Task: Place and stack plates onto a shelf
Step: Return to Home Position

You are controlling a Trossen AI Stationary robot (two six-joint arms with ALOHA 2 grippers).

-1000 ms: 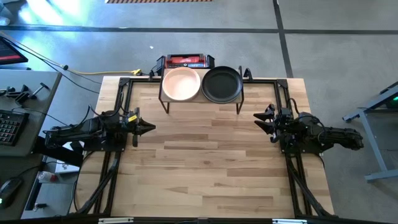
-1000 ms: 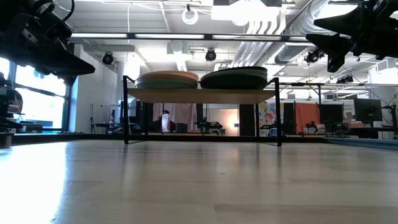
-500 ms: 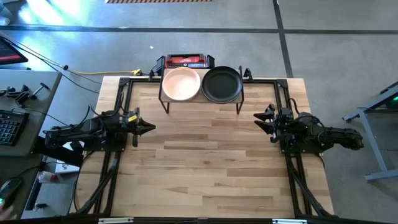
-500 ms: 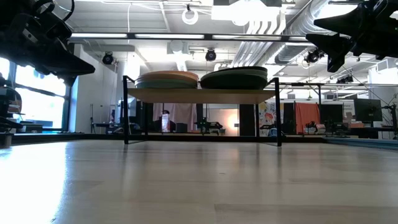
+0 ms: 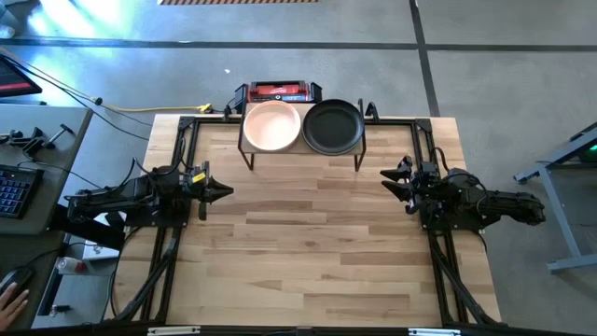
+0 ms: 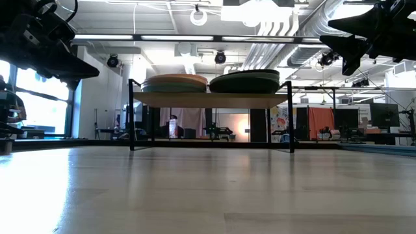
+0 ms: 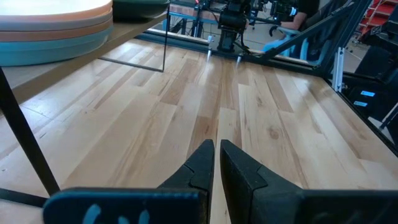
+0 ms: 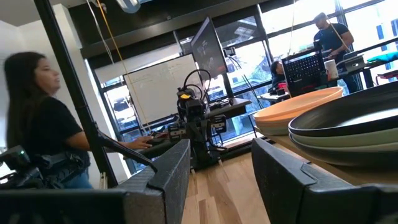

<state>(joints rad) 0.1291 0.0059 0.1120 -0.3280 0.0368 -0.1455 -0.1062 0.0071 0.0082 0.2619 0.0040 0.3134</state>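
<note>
Both sets of fingers were empty: the left fingers [image 7: 202,163] pressed together, the right fingers [image 8: 174,171] spread apart. Each arm sat at its own side edge of the bench [image 5: 308,243], pointing inward, well apart from the shelf [image 6: 208,99] at the far edge. On the shelf stood two stacks, a peach plate [image 5: 271,126] topping the left one and a black plate [image 5: 333,127] the right. No plate lay on the bench, so stacking looked finished. What remained seemed only settling the arms at rest.
</note>
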